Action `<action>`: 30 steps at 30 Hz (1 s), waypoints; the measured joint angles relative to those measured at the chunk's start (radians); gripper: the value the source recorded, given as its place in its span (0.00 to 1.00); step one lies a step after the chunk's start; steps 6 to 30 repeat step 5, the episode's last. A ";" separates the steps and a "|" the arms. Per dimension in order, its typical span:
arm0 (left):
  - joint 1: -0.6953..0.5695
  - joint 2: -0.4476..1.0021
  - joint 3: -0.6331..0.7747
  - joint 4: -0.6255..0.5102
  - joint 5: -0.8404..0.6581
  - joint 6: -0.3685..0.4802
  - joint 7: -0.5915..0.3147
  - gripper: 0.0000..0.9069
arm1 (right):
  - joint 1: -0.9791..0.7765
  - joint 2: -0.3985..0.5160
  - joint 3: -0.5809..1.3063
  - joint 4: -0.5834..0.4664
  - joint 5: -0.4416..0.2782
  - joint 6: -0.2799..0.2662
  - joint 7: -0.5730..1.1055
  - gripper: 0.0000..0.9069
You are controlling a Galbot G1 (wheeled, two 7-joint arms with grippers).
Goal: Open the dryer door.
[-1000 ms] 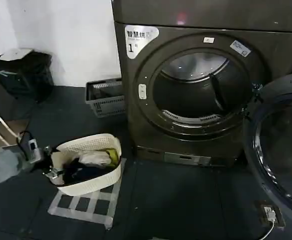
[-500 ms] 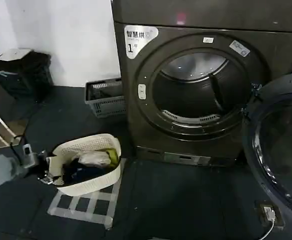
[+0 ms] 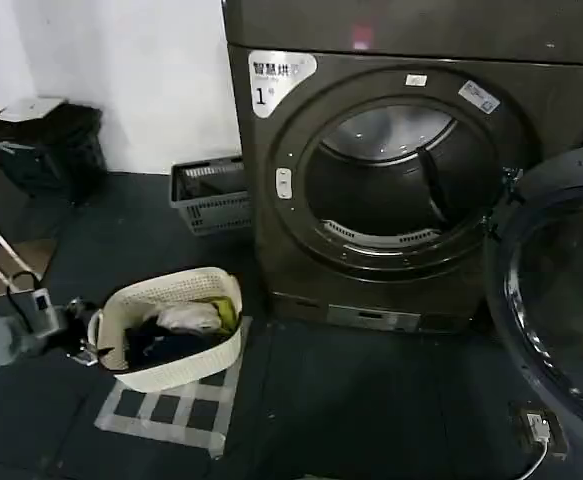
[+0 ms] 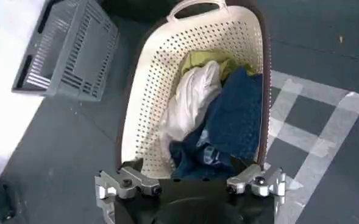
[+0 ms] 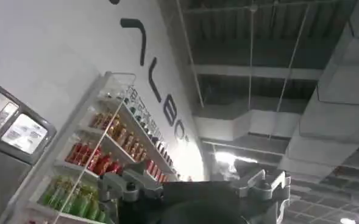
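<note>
Cream basket [image 4: 167, 91] lies beneath the wide-open, empty left end effector [image 4: 190, 184].

Grey-brown dryer [image 3: 391, 180], cream perforated basket [image 4: 161, 91] w/ blue cloth [image 4: 231, 122].

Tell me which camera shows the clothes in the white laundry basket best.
The left wrist view: it looks straight down into the white laundry basket, with the clothes plain, white, yellow-green and blue. The left gripper sits open at its near rim. The head view shows them small and sideways; the right wrist view points at ceiling and shelves.
</note>
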State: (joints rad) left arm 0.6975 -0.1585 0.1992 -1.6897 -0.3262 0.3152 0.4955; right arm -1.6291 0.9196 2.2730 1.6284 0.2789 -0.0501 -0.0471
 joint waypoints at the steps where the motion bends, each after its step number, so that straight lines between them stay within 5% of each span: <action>1: 0.001 0.001 -0.002 -0.001 0.000 0.000 0.000 1.00 | 0.000 0.000 0.000 -0.001 0.000 0.000 0.000 1.00; 30: 0.004 0.002 -0.008 -0.001 -0.001 0.000 0.000 1.00 | 0.003 0.000 -0.001 -0.003 0.000 0.001 0.000 1.00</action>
